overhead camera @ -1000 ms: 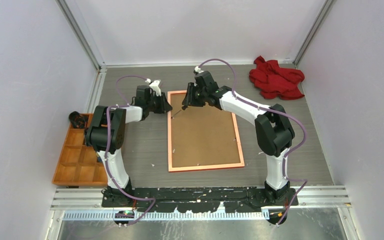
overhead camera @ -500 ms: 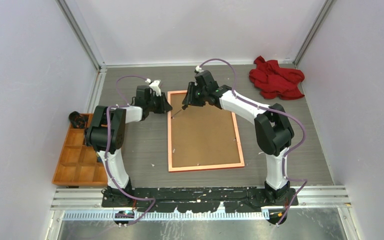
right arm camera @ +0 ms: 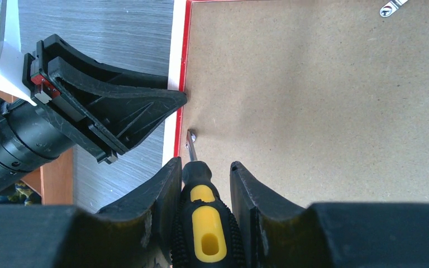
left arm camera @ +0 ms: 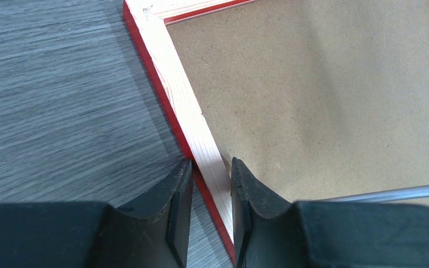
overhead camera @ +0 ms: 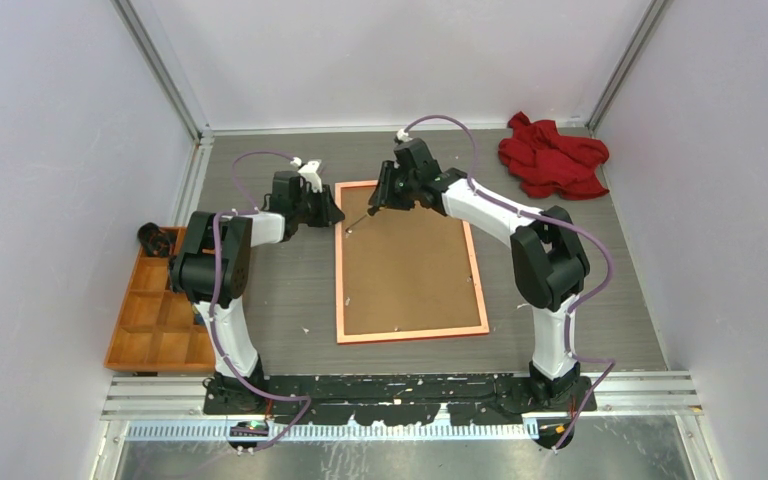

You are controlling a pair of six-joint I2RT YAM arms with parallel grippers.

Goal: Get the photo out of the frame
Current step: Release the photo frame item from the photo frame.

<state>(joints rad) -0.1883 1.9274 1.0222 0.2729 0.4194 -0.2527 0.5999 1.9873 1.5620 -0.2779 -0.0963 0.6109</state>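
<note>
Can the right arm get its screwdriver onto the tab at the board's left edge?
Probably yes: the yellow-and-black screwdriver in the right fingers has its tip at the small metal tab; the left fingers grip the red picture frame alongside, not over it.

Lower centre: right gripper (right arm camera: 204, 164), fingers clamped on a yellow-and-black screwdriver (right arm camera: 204, 223). Its shaft points up, tip at a small metal fastener (right arm camera: 192, 134) on the brown backing board (right arm camera: 324, 111), just beside the red frame (right arm camera: 180, 39).
Upper left: left gripper (right arm camera: 176, 99), tip meeting that frame's rail.
Upper right corner: metal hanger clip (right arm camera: 392, 6).
Lower left: orange wooden tray (right arm camera: 56, 178).
Top left: grey wood-grain table (right arm camera: 106, 28).
</note>
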